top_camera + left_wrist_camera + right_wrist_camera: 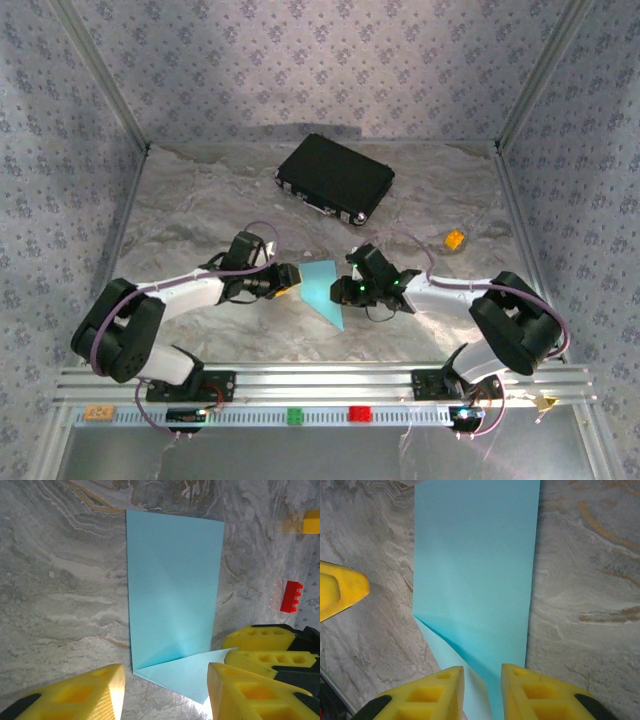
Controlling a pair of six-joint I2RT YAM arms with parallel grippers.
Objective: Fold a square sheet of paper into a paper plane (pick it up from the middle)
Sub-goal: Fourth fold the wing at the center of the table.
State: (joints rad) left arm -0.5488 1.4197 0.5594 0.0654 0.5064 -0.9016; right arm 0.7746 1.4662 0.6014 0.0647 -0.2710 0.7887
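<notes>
The square sheet of paper (325, 290), light blue, lies folded into a long strip on the marbled table between my two grippers. In the left wrist view the paper (172, 585) has its near corner raised as a triangular flap. My left gripper (164, 680) is open, its yellow fingers standing wide on either side of that flap. My right gripper (482, 680) reaches in from the opposite side. Its jaws are a narrow gap apart, with the flap's edge in the gap. No paper plane shape has formed.
A black hard case (335, 178) lies at the back of the table. A small orange block (455, 239) sits at the right. A red toothed piece (291, 596) shows past the paper. Patterned cloth walls close in three sides, and a metal rail (320, 380) runs along the front.
</notes>
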